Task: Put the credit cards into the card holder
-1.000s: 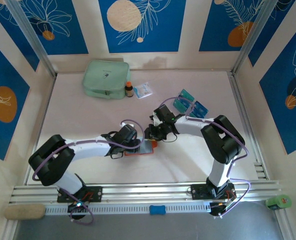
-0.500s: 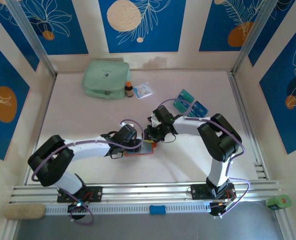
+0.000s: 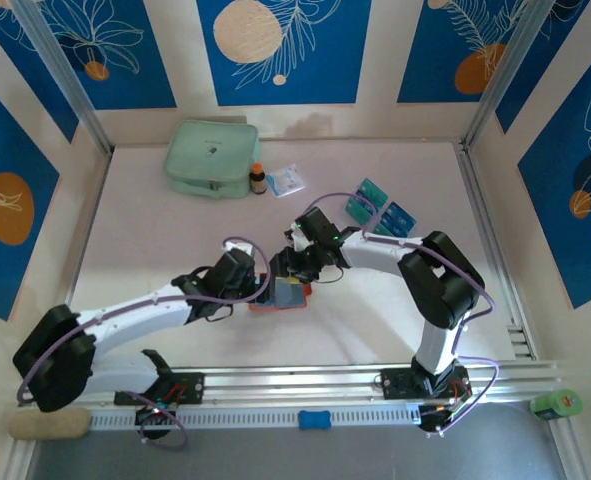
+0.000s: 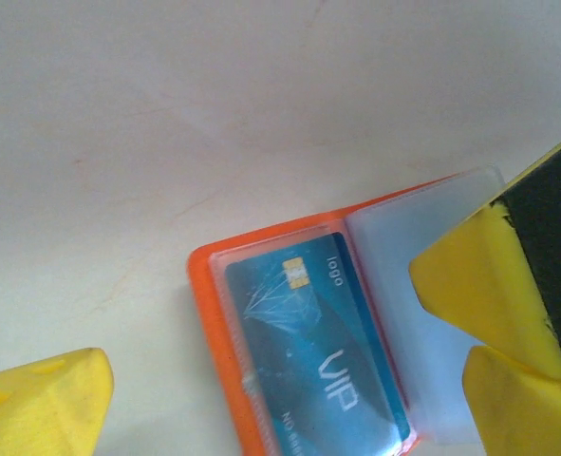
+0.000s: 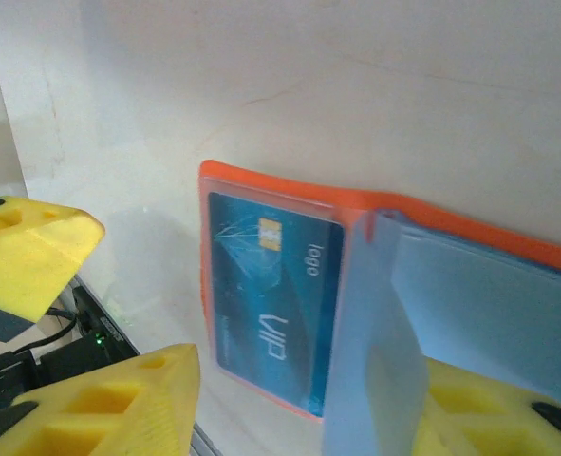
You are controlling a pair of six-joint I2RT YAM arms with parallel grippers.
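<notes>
Sitting open at tabletop centre, the orange card holder (image 3: 280, 297) has one blue card (image 4: 313, 342) pocketed. Loose credit cards (image 3: 380, 210) lie at two o'clock from it. Both the left tool (image 3: 262, 288) and right tool (image 3: 295, 266) stand spread, pinching nothing.

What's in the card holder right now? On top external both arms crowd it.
Observer: A blue card marked VIP, chip facing up, sits tucked inside the orange card holder.
Operator: Any other pockets showing?
Observer: One clear pocket leaf stands lifted beside that card.
Operator: And the left claw?
Observer: The left claw is open, gripping nothing.
</notes>
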